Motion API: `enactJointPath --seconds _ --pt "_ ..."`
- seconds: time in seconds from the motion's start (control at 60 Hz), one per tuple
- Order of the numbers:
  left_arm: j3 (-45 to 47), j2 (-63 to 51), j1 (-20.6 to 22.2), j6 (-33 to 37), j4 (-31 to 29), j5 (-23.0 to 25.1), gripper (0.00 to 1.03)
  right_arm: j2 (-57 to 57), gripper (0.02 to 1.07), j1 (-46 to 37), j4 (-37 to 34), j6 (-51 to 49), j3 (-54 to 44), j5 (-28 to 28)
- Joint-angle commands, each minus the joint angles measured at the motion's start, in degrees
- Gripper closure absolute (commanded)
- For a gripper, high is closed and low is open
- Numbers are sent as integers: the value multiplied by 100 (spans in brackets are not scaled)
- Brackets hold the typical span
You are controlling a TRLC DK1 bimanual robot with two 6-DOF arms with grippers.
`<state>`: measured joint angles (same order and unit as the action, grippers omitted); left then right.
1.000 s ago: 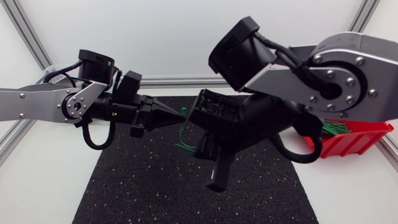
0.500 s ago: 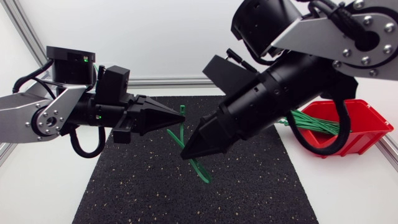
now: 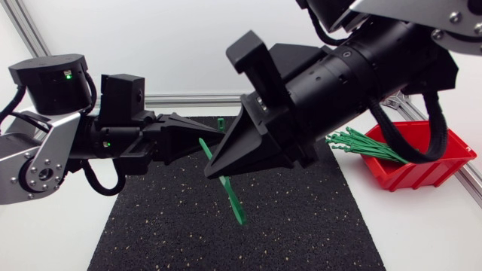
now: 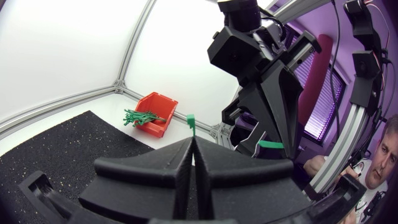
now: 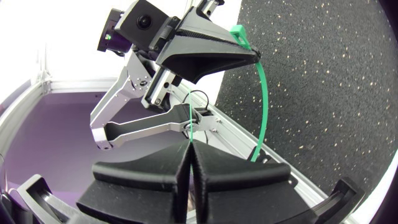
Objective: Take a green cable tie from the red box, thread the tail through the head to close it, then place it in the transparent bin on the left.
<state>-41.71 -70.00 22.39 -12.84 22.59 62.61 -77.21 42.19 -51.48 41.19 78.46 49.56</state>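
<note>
One green cable tie (image 3: 230, 197) hangs above the black mat, held between both grippers. My left gripper (image 3: 219, 137) is shut on its head end, and the square green head (image 4: 191, 119) pokes out past the fingertips. My right gripper (image 3: 212, 170) points left, its tip just below the left one, shut on the thin tail (image 5: 190, 132). In the right wrist view the strap (image 5: 263, 99) curves from the left gripper (image 5: 254, 55) down behind my right gripper (image 5: 189, 149). The red box (image 3: 422, 172) at the right holds several green ties (image 3: 360, 143). No transparent bin is in view.
A black speckled mat (image 3: 166, 226) covers the middle of the white table. An aluminium frame rail (image 3: 181, 98) runs along the back edge. The red box (image 4: 155, 106) sits just off the mat's right side.
My right gripper has swung round to point left and closed in on the left gripper's tip. The left arm has moved up. The tie now hangs in a loop below the two tips.
</note>
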Motion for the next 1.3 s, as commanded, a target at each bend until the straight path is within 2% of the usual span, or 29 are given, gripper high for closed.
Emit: enactJointPath --seconds 0.0,0.217,0.45,0.683,0.833,0.867,0.933,0.95,1.033,1.083,1.133,1.283 --pt "120 153 46 -351 114 -29 100 233 101 -71 -64 750 179 133" --pt "181 346 -7 -597 132 -38 100 549 101 -177 314 1752 47 159" --pt "295 592 -33 -737 255 -205 100 417 101 -159 -20 1972 355 388" --pt "313 461 -7 -869 501 -355 100 461 101 -177 42 2675 302 370" --pt "295 223 55 -1203 826 -381 100 391 101 -256 200 2991 284 405" --pt "295 197 63 -1238 861 -390 100 391 95 -264 235 3079 284 414" --pt "287 162 107 -1326 932 -425 100 347 72 -300 244 3308 302 528" --pt "295 162 107 -1335 932 -443 100 321 71 -308 244 3343 319 546" --pt "278 118 116 -1414 967 -504 100 277 71 -335 235 3492 372 484" --pt "251 21 90 -1528 1028 -513 100 365 77 -344 490 3563 276 36" --pt "251 -23 90 -1581 1090 -513 100 382 77 -335 798 3818 170 36" --pt "304 12 72 -1590 1142 -513 100 365 77 -273 921 3809 135 62"
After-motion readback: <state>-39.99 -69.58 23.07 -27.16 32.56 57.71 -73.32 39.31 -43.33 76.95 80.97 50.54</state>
